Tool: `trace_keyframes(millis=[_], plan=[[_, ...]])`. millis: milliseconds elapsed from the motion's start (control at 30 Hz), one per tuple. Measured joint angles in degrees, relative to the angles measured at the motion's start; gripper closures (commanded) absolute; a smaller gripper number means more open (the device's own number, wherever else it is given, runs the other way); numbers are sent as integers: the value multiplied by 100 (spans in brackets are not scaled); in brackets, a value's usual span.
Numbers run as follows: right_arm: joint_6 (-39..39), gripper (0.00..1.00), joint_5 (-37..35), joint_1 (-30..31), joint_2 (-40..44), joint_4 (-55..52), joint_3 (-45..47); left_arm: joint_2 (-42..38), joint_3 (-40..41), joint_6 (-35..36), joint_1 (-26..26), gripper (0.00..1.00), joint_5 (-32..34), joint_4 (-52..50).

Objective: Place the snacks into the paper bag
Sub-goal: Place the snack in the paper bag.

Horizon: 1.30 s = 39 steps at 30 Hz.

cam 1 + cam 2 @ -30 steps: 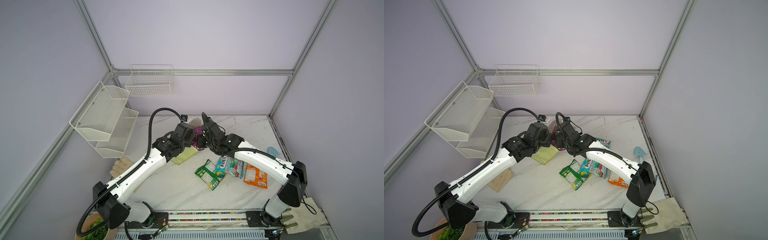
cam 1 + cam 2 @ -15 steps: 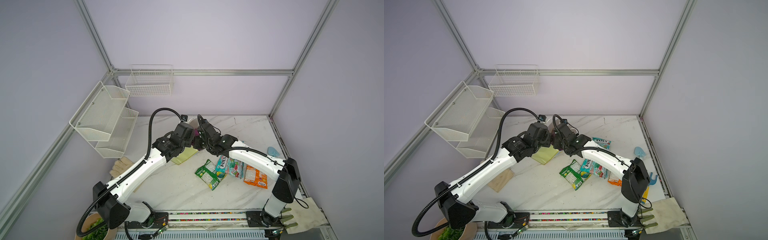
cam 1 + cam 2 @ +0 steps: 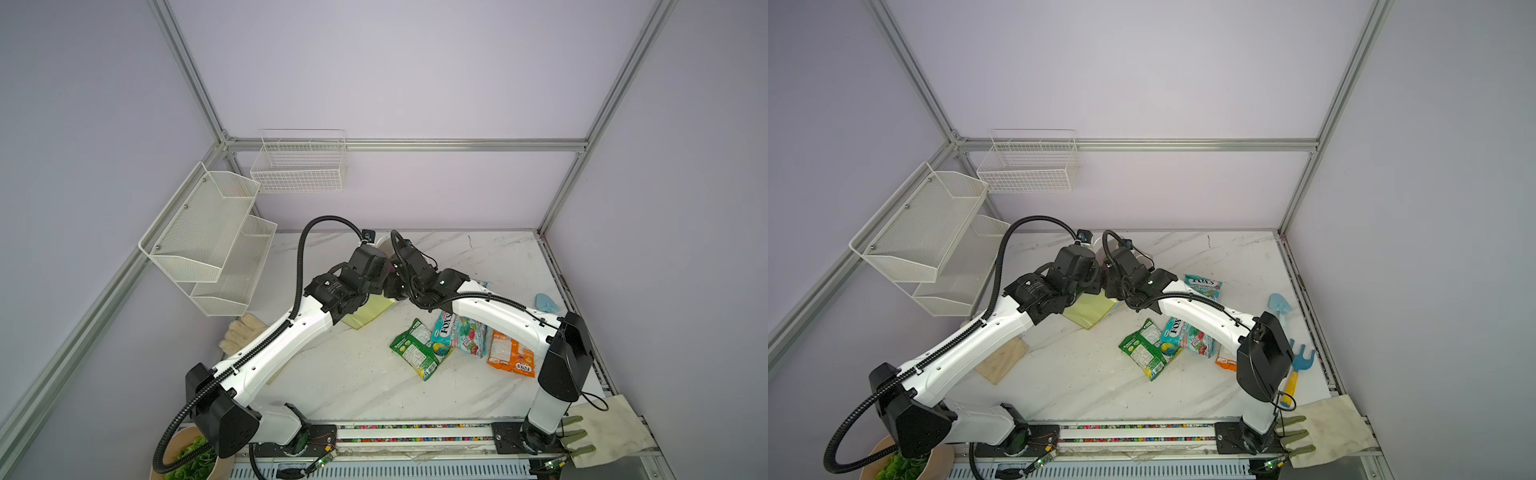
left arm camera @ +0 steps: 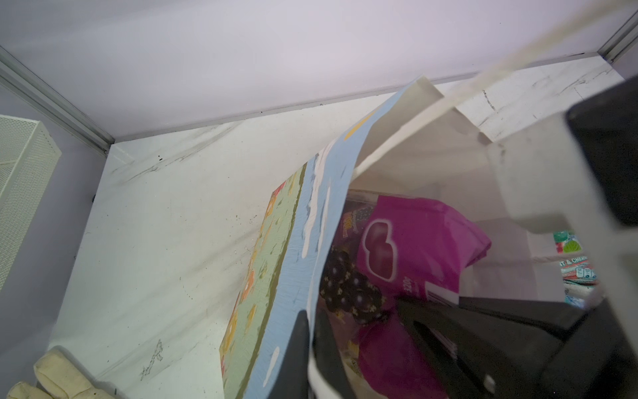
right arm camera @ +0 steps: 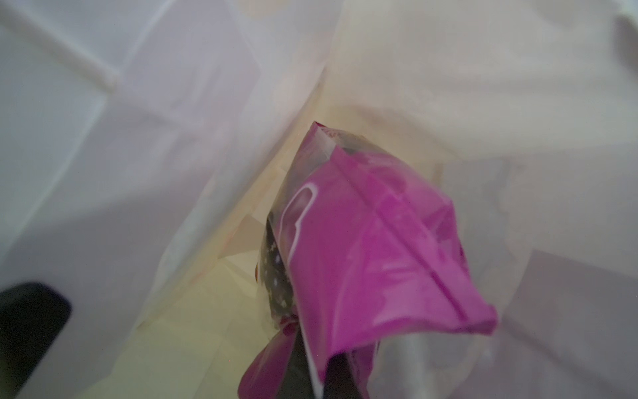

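The paper bag [image 3: 368,312] [image 3: 1090,309] leans at mid-table, its pale yellow-green side showing in both top views. My left gripper [image 4: 312,359] is shut on the bag's blue sky-print wall [image 4: 303,248] at the rim, holding the mouth apart. My right gripper [image 5: 316,376] reaches inside the bag, shut on the purple grape packet [image 5: 373,248] [image 4: 407,241]. On the table lie a green packet [image 3: 419,347], a teal FOX'S packet [image 3: 459,334] and an orange packet [image 3: 509,355]. A second teal FOX'S packet [image 3: 1202,286] lies beyond my right forearm.
White wire baskets [image 3: 208,237] [image 3: 299,166] hang on the left and back walls. A light blue toy shovel [image 3: 1280,305] and a blue rake [image 3: 1300,361] lie at the right edge. A beige tote [image 3: 1325,428], a glove [image 3: 241,332] and a wooden board [image 3: 1003,359] sit near the front.
My right gripper has moved left and down into the bag's mouth with the purple packet. The left arm has held still on the bag.
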State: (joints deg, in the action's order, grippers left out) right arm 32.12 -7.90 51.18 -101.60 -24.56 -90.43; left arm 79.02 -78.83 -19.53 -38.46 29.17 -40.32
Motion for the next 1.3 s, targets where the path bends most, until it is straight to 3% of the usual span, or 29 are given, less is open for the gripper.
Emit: trace_keyframes(millis=[233, 867, 1167, 1300], plan=[[44, 73, -11, 0, 2, 216, -74, 0, 0, -2, 0, 100, -2, 7], [63, 70, -125, -2, 402, 393, -103, 0, 94, -2, -26, 100, 0, -26], [61, 48, -540, 0, 1473, 295, 149, 2, 94, 0, -26, 100, 0, -28], [72, 43, -765, -2, 1788, 201, 367, 4, 94, 2, -26, 100, 0, -28]])
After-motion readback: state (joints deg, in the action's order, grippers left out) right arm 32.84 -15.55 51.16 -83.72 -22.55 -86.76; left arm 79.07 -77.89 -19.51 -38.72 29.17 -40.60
